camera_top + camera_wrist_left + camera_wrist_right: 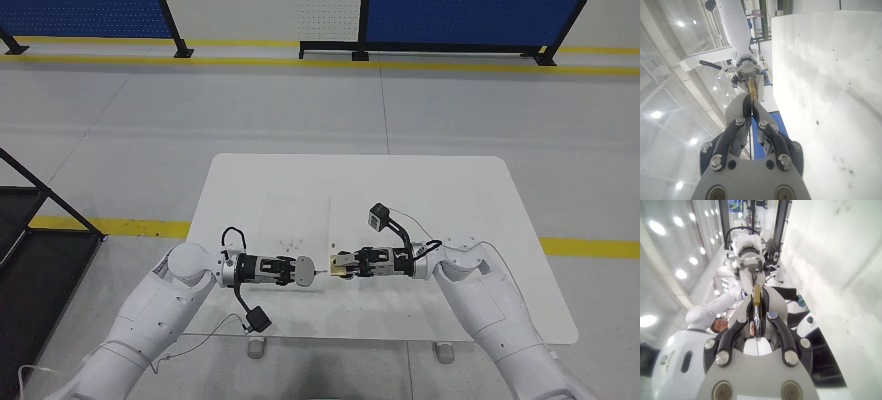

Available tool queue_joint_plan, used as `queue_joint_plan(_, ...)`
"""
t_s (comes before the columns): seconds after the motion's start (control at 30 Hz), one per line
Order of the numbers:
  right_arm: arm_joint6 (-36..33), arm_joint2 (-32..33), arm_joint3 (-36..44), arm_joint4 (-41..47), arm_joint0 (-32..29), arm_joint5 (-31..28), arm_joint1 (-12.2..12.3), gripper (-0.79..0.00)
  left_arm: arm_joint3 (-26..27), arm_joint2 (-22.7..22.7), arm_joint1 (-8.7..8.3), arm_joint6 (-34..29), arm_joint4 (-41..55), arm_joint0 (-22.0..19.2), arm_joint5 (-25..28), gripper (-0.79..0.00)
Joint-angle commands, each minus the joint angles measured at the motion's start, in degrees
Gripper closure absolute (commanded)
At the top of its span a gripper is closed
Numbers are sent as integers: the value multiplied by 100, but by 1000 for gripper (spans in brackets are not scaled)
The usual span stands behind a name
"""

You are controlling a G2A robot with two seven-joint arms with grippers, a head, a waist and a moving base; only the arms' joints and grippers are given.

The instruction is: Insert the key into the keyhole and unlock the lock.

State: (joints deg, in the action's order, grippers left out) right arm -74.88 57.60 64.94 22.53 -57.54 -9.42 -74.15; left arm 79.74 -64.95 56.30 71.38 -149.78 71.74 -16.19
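A white rectangular surface with rounded corners spreads beneath the left tool and the right tool, and it reaches farther out on the right tool's side. A few small dark specks mark it just beyond the tools' tips. The smooth grey floor lies all round. A yellow floor stripe runs out past the left tool's side, and another yellow stripe crosses well beyond both tools. Farther still stand blue partition panels on black frames, with a white perforated panel between them. A black metal rack stands well off to the left tool's side.
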Motion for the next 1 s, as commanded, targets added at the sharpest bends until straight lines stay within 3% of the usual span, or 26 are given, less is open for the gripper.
queue_joint_plan(0.0, 0, 0, 0, 0, 0, 0, 0, 0, 11, 14, -3, -38, -2, 3, 3, 0)
queue_joint_plan(0.97, 0, 0, 0, 0, 0, 0, 0, 0, -264, 307, 22, -283, 194, -200, -89, 0)
